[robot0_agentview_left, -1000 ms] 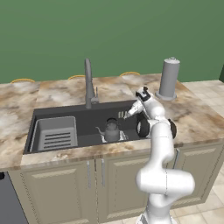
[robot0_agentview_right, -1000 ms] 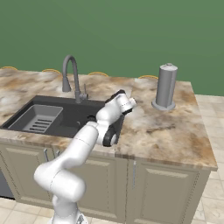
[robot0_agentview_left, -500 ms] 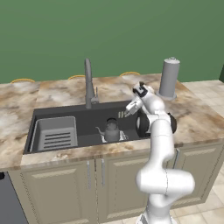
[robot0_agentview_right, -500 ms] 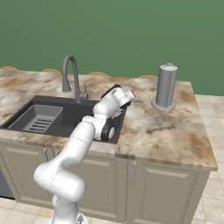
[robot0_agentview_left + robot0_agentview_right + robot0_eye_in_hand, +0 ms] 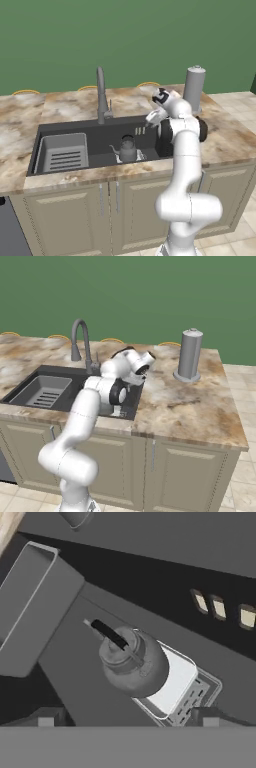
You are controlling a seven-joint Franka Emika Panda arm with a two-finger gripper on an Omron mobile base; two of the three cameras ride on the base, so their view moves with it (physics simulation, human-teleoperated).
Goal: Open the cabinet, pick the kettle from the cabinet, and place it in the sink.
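Kettle (image 5: 127,148) is sitting upright on the floor of the sink (image 5: 65,131), toward the basin's right end and near its front wall, with the spout pointing left toward the dish rack insert (image 5: 62,152) that is filling the left end. In the hand view the kettle (image 5: 134,666) is resting partly over a pale square plate by the drain grate, its black arched handle lying across the lid, and nothing is touching it. That is where the task is asking for it to be, so I am judging the placing step as done and the job as essentially complete.

The gripper (image 5: 153,118) is hanging above the sink's right rear corner, close to the rim, well clear of the kettle and angled down toward the basin. Its fingers (image 5: 46,717) are standing spread wide with nothing between them, which is fitting a hand that is carrying nothing. In the right base view the gripper (image 5: 131,379) is sitting just over the rim where the basin is meeting the worktop (image 5: 180,401).

The faucet (image 5: 102,98) is rising from the basin's rear edge, left of the hand, so a straight lift is looking free of it. The light-grey canister (image 5: 194,90) is standing near the worktop's rear right corner, behind the arm's elbow and apart from the sink, playing no part here
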